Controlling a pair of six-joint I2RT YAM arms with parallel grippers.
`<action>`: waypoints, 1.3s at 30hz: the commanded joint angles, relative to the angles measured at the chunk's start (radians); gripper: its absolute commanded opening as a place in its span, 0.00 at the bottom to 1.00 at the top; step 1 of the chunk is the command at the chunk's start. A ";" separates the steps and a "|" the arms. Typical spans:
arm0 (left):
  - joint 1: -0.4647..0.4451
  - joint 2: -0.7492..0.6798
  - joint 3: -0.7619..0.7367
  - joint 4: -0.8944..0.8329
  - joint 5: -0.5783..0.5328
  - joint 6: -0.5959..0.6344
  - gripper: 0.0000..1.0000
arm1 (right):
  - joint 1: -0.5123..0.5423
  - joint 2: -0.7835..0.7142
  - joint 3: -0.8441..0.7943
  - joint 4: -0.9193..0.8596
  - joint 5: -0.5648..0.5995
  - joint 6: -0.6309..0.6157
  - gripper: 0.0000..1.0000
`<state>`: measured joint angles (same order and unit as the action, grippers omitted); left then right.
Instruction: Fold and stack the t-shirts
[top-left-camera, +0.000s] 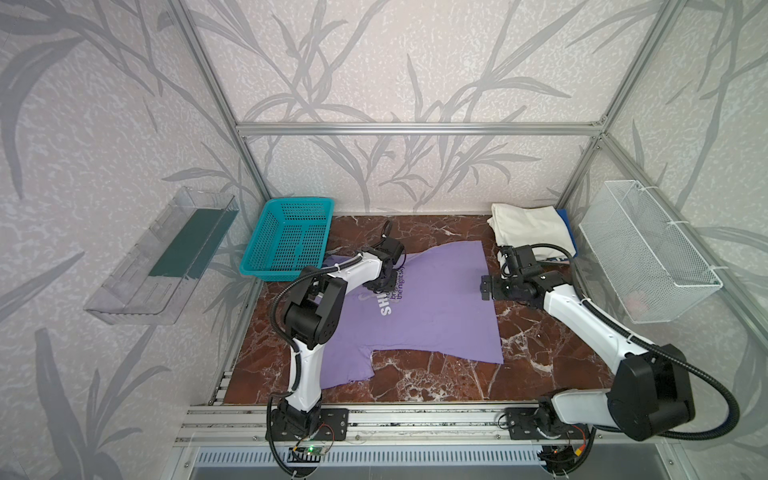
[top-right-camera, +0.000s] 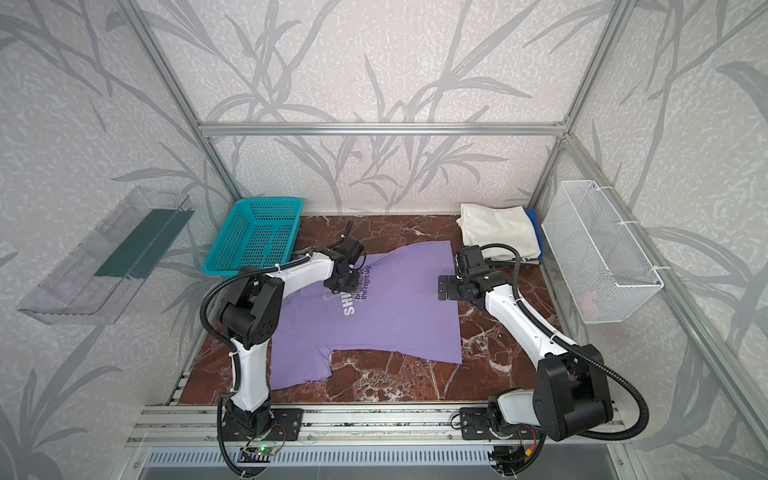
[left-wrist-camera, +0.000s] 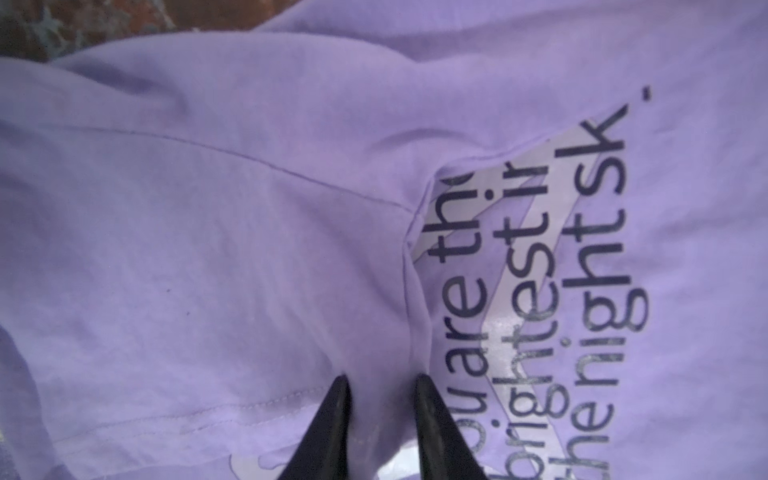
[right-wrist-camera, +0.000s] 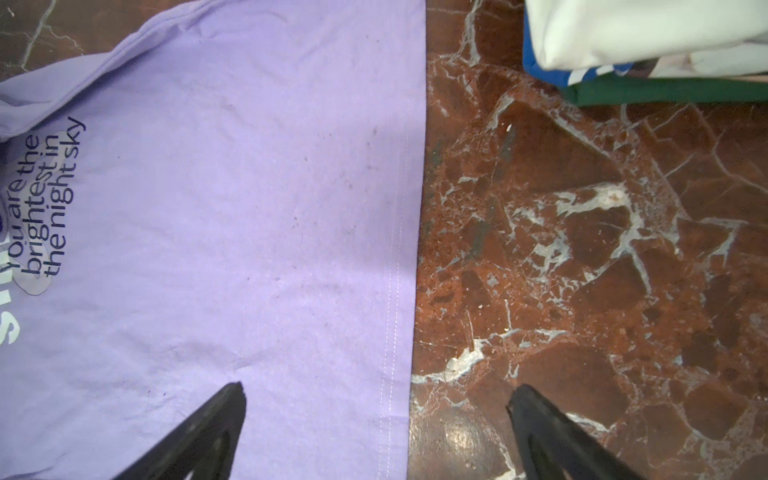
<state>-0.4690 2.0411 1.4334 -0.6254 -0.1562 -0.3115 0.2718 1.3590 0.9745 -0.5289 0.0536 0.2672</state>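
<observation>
A lavender t-shirt (top-left-camera: 432, 316) (top-right-camera: 399, 324) with white and dark chest lettering lies spread on the marble tabletop, its far sleeve folded over the print. My left gripper (top-left-camera: 380, 286) (top-right-camera: 338, 284) points down at that sleeve. In the left wrist view its fingertips (left-wrist-camera: 382, 380) pinch a ridge of the lavender cloth (left-wrist-camera: 208, 249). My right gripper (top-left-camera: 485, 287) (right-wrist-camera: 376, 395) hangs open over the shirt's hem (right-wrist-camera: 399, 249), one finger over cloth, one over marble. A folded cream t-shirt (top-left-camera: 528, 228) (right-wrist-camera: 644, 29) tops a pile at the back right, with a blue edge (right-wrist-camera: 544, 70) and a dark green edge (right-wrist-camera: 665, 91) under it.
A teal lattice basket (top-left-camera: 286, 237) stands at the back left, close to the left arm. A white wire basket (top-left-camera: 648, 253) hangs on the right wall and a clear tray (top-left-camera: 162, 253) on the left wall. Bare marble (top-left-camera: 540, 332) shows right of the lavender shirt.
</observation>
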 joint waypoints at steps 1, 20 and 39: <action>0.005 0.010 0.041 -0.049 -0.015 0.015 0.00 | -0.004 0.032 0.067 0.030 0.006 -0.036 1.00; 0.009 -0.071 0.063 -0.037 0.044 0.047 0.00 | -0.094 0.826 0.709 0.190 -0.022 -0.011 0.79; 0.011 -0.065 0.129 -0.067 0.063 0.075 0.00 | -0.168 1.219 1.285 -0.214 -0.255 0.035 0.68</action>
<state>-0.4614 1.9987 1.5295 -0.6804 -0.1146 -0.2459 0.1089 2.5332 2.2066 -0.6220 -0.1501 0.2935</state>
